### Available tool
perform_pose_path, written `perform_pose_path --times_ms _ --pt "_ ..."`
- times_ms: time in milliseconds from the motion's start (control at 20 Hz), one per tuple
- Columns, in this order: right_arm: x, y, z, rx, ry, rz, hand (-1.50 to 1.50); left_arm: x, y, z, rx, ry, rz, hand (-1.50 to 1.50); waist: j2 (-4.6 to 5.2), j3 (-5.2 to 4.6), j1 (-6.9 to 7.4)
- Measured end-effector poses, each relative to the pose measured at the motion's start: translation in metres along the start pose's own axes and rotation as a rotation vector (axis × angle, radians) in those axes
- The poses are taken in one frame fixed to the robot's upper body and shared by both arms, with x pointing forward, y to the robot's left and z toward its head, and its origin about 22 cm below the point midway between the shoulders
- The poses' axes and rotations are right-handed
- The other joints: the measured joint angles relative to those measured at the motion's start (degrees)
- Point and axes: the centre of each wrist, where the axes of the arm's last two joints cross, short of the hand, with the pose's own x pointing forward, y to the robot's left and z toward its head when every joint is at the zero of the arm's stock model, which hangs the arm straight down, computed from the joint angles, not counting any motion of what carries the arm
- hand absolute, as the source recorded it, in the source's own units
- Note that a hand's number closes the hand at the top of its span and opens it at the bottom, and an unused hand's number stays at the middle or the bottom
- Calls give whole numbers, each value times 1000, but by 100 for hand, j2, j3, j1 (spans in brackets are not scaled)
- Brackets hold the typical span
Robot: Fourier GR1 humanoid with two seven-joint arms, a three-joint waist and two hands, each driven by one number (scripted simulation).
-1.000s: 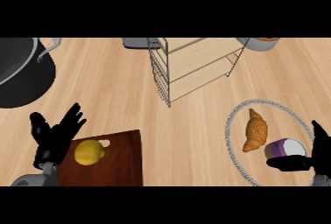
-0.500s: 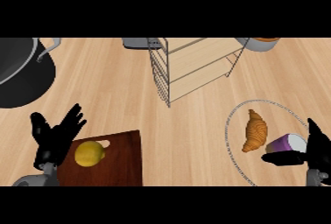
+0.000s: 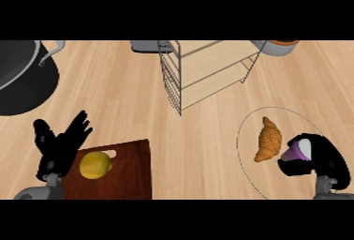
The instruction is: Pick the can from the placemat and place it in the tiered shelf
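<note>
Here, by size. Counter [image 3: 138, 93]: light wood, bearing all items below.

Pot [image 3: 17, 77]: large, dark, at the upper left, partly cut by the view's edge.

Tiered shelf [image 3: 207, 70]: wire frame with pale wooden levels, upper centre, well apart from both hands.

Placemat [image 3: 243, 140]: round, pale, thin dark rim, at the right.

Cutting board [image 3: 124, 173]: dark reddish brown, lower left.

Right hand [image 3: 325, 159]: black, over the placemat's right side, fingers and thumb curled round the can.

Left hand [image 3: 59, 143]: black, fingers straight and spread, holding nothing, at the board's left corner just beside the lemon.

Croissant [image 3: 268, 139]: golden brown, lying on the placemat, just left of the can.

Lemon [image 3: 95, 164]: yellow, on the board.

Can [image 3: 297, 151]: purple with a pale end showing, within the right hand's grasp, over the placemat, largely hidden by the fingers.
</note>
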Motion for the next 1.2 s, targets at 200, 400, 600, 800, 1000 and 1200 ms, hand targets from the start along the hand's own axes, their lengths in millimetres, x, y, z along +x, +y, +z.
perform_pose_path --times_ms 200,400,600,800,1000,1200 --pt "6 3 13 -31 -62 -16 150 2 -4 1 10 0 0 0 16 21 -13" --pt "41 26 37 93 -360 85 150 6 -12 -1 -17 1 -8 0 51 39 155" --pt "81 49 78 294 -770 225 150 10 -19 -4 -48 2 -22 0 74 44 392" --pt "108 41 119 373 -1078 224 150 6 -11 -2 -22 15 -10 0 43 51 220" --pt "119 0 152 320 -1245 156 150 3 -3 1 -3 19 3 0 26 51 70" --pt "126 -47 177 223 -1291 67 150 -1 -3 2 6 14 2 0 22 54 14"
